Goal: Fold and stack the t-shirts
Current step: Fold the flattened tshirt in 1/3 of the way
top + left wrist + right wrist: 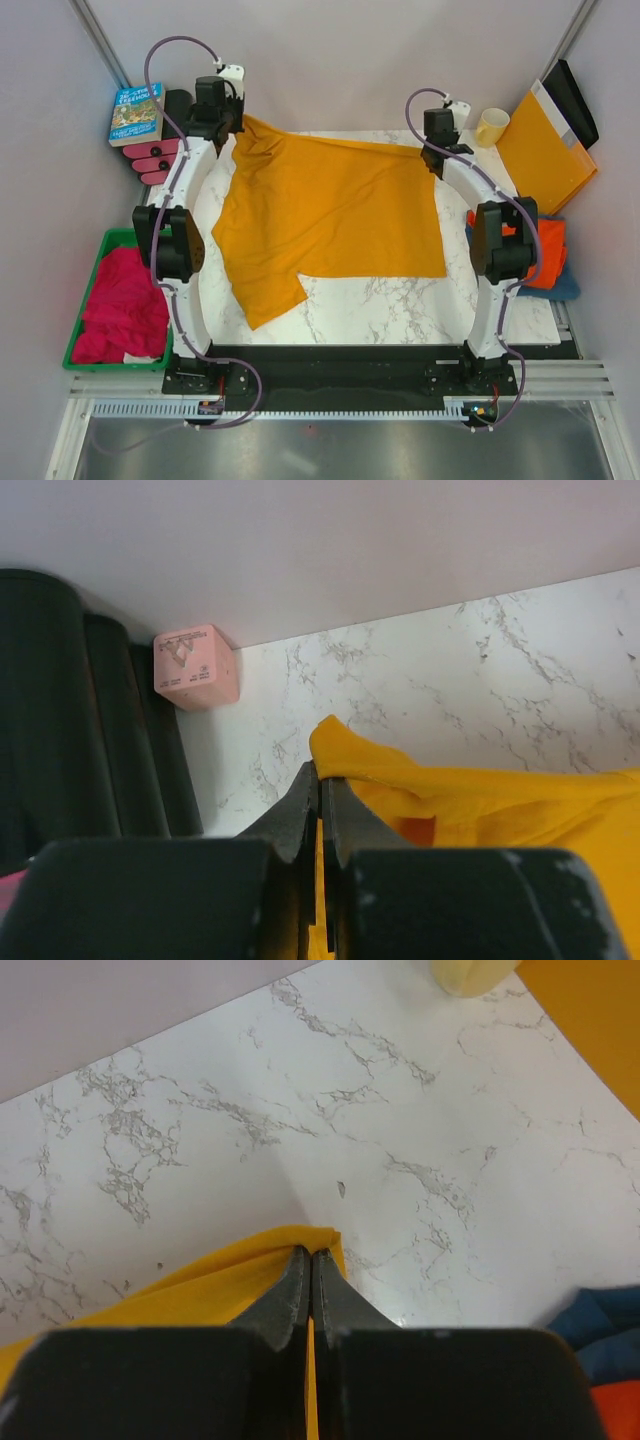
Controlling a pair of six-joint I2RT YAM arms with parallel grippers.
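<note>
Both the left gripper [322, 776] and right gripper [310, 1253] clamp the mustard-yellow t-shirt [330, 215] near the table's [400, 300] far edge, probably stretching it flat.

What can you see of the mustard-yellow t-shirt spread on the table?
The mustard-yellow soft cloth t-shirt is plain, lying mostly flat with light creases across the middle of the white marble-patterned table. One short sleeve juts out at its near left corner. Its two far corners are pinched, the left by the shut left claw, the right by the shut right claw, the claws holding the far edge up off the table.
</note>
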